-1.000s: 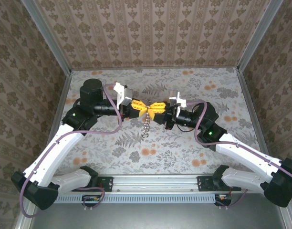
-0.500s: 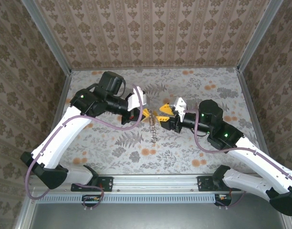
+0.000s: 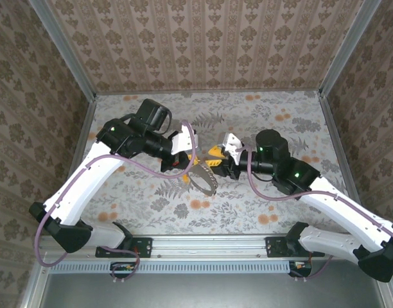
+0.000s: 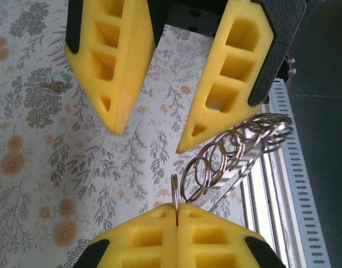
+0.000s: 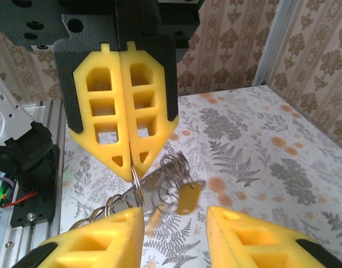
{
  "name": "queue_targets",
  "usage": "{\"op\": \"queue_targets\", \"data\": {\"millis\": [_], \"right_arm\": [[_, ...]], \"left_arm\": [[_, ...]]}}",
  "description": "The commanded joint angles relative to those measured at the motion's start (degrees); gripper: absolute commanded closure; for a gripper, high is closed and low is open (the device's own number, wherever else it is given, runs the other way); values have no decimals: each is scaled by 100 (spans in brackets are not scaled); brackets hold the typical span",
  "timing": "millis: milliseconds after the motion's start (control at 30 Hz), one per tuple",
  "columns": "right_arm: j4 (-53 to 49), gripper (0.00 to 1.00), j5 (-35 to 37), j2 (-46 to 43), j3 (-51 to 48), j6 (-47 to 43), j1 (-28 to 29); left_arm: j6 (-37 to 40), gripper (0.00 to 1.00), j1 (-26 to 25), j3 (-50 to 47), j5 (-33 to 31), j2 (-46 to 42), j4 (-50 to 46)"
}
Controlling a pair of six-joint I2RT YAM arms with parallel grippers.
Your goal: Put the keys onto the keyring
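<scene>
1 keyring (image 4: pixel 227 153) pinched by left hand (image 4: pixel 176 215) over table (image 3: pixel 293 122) centre (walls (image 3: pixel 203 38) distant); right hand (image 4: pixel 151 137) spread.

Your left gripper (image 5: pixel 126 170), clamped on the keyring (image 4: pixel 227 156), sits nose to nose with your right gripper (image 4: pixel 151 138), whose fingers stand apart. The chain hangs just before that gap. Open tablecloth (image 3: pixel 273 109) lies toward the far side, and the side walls (image 3: pixel 45 96) hem both flanks.
</scene>
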Motion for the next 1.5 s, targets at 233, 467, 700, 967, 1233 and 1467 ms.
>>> {"op": "queue_targets", "data": {"millis": [233, 467, 700, 967, 1233, 1467], "right_arm": [[187, 69, -542, 206, 158, -51, 145], [399, 87, -481, 268, 115, 10, 167], [739, 100, -7, 129, -37, 183, 164], [2217, 100, -400, -54, -452, 1367, 9], [3504, 100, -472, -122, -805, 2175, -26], [4343, 100, -419, -181, -1042, 2784, -54]], "left_arm": [[153, 100, -84, 259, 143, 119, 7], [136, 100, -120, 296, 129, 173, -2], [-178, 100, 0, -89, 498, -189, 576], [-1460, 80, 370, -1397, 1584, -1008, 2748], [-1912, 78, 405, -1900, 1634, -1240, 3500], [-2138, 78, 521, -2133, 1757, -1366, 3918]]}}
